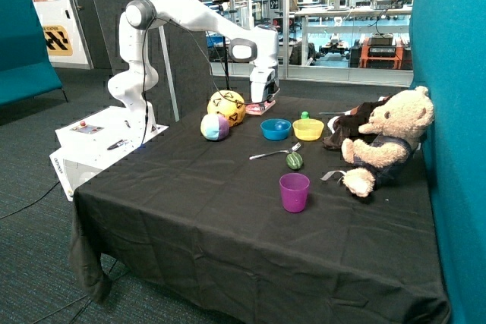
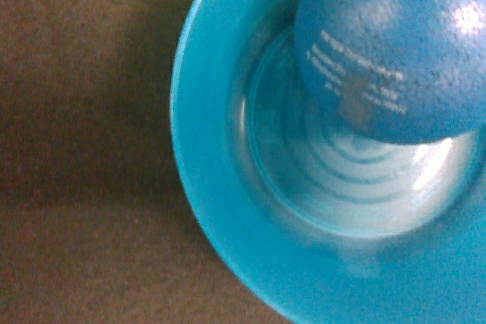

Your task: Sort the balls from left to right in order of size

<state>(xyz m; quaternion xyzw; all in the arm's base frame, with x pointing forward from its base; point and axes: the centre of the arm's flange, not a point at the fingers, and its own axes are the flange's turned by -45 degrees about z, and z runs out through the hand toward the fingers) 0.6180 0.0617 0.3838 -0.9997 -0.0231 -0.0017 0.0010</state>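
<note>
The large yellow ball (image 1: pixel 226 106) with black triangle marks sits at the back of the black table. The medium pastel panelled ball (image 1: pixel 215 127) touches it on the near side. The small dark blue ball (image 2: pixel 395 43) with pale print lies inside a blue bowl (image 2: pixel 205 187), against the bowl's wall. In the outside view that blue bowl (image 1: pixel 276 129) stands beside a yellow bowl. My gripper (image 1: pixel 263 101) hangs low just behind the blue bowl, over a pink plate (image 1: pixel 259 108), next to the yellow ball. The wrist view does not show the gripper itself.
A yellow bowl (image 1: pixel 308 129) with a green item behind it stands next to the blue one. A fork (image 1: pixel 273 154), a green striped toy (image 1: pixel 294 160) and a purple cup (image 1: pixel 295 192) lie nearer the front. A teddy bear (image 1: pixel 389 139) sits at the table's side edge.
</note>
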